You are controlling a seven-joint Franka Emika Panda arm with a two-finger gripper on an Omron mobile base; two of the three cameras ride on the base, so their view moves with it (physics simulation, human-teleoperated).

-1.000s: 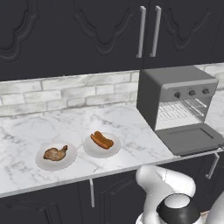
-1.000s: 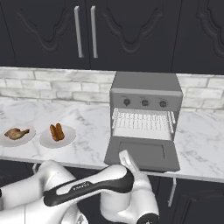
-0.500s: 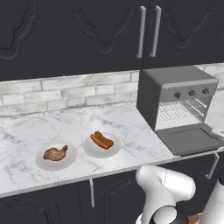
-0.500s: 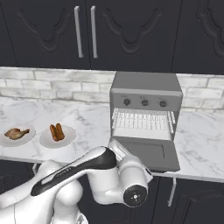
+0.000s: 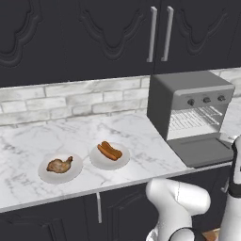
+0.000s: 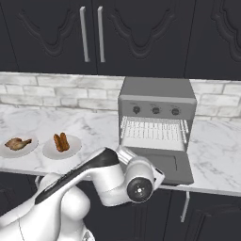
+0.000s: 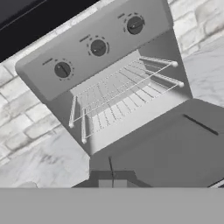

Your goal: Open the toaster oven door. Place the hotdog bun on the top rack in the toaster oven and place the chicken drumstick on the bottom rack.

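Gripper: its finger tips are not discernible in the hand view, and in the base views the hand is hidden behind the arm's own links, so whether the fingers stand wide or narrow cannot be told. The hand camera looks, rolled to one side, at the toaster oven (image 7: 118, 83) from close by.

Toaster oven (image 5: 188, 106) (image 6: 156, 120): a grey box with three dark knobs across its front panel, standing on the white marble counter (image 5: 28, 146) (image 6: 94, 127) against the pale brick backsplash (image 5: 70, 96). Its door (image 5: 202, 150) (image 6: 164, 164) (image 7: 175, 144) is folded fully down and lies flat, projecting toward the counter's front edge. The cavity is open, and wire racks (image 7: 122, 94) (image 6: 153, 129) are visible inside; nothing rests on them.

Hotdog bun (image 5: 109, 151) (image 6: 60, 141): lies on a white plate (image 5: 96, 160) (image 6: 49, 151) on the counter, well apart from the oven, on its left in both base views.

Chicken drumstick (image 5: 60, 164) (image 6: 17, 143): lies on a second white plate (image 5: 47, 175) (image 6: 5, 151), just beside the bun's plate and farther from the oven.

Arm: its white links and dark joints (image 6: 139, 188) reach up, in front of the counter edge and to the oven door. Dark cabinets (image 5: 94, 37) with two vertical bar handles (image 6: 89, 33) hang above the counter.
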